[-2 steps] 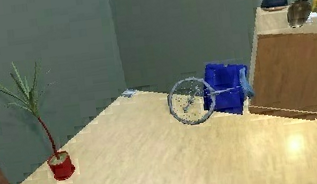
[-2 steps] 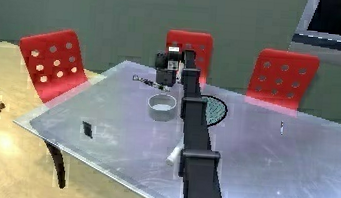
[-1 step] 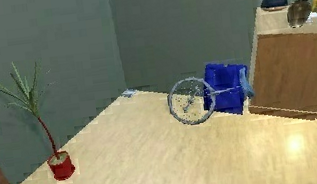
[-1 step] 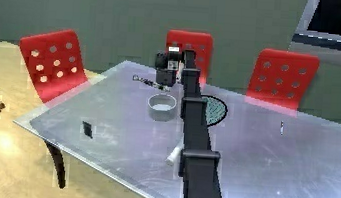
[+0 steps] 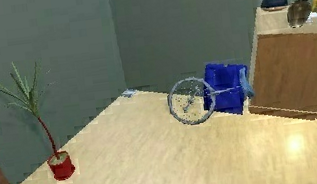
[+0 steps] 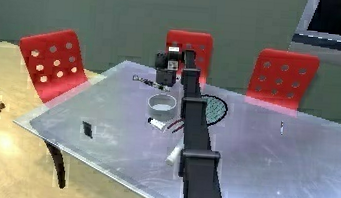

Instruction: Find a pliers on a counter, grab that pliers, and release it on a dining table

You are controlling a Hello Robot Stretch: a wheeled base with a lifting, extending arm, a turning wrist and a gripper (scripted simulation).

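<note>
Over grey counter [image 6: 274,164] ringed by red chairs [image 6: 53,61]: risk is release near far edge, where pliers could skid off slick top or strike white ring [image 6: 162,104] close by. Arm [image 6: 198,129] stretched well out across counter, claw [image 6: 162,76] at far end, near middle chair. Claw's spread cannot be told, nor whether pliers hang in it.

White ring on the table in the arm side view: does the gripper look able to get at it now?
Likely yes: the white ring lies on the table close to the gripper, and nothing stands between them.
</note>
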